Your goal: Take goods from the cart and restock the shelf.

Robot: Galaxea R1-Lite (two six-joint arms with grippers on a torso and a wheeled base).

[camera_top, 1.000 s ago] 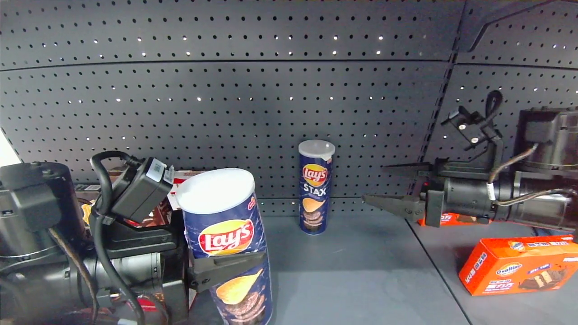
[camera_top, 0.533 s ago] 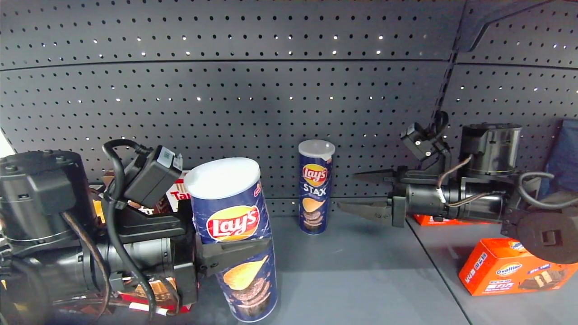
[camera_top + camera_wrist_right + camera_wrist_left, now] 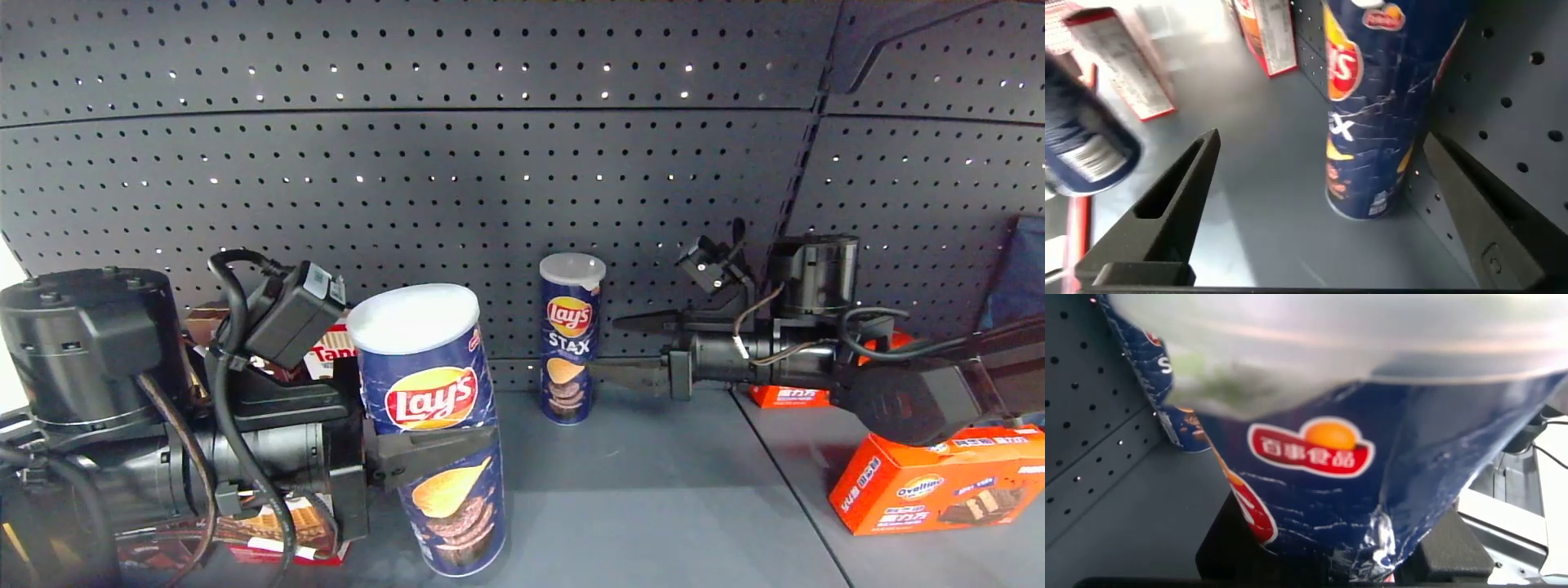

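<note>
My left gripper (image 3: 457,447) is clamped around the middle of a tall navy-blue chip can (image 3: 433,408) with a white plastic lid, one black finger (image 3: 424,456) lying across its printed front and the other hidden behind it. I hold the can roughly upright over the front left part of the dark grey shelf board (image 3: 653,506); its base is low against the board, but I cannot tell whether it rests there. In my left wrist view the same can (image 3: 1355,482) crowds the lens from the lid downward. A second navy-blue chip can (image 3: 570,339), slimmer-looking and farther back, stands upright against the black perforated back panel (image 3: 490,180), well apart from the one I hold. My right gripper (image 3: 608,347) comes in level from the right with its jaws spread wide and nothing gripped. In my right wrist view that second can (image 3: 1388,106) stands between the two black fingertips (image 3: 1200,155), and I cannot tell whether either touches it. A flat orange cardboard box (image 3: 931,482) lies on the shelf near my right arm, and a smaller orange box (image 3: 788,398) sits behind that arm at the back. Red-and-white snack boxes (image 3: 331,353) stand behind my left wrist.
</note>
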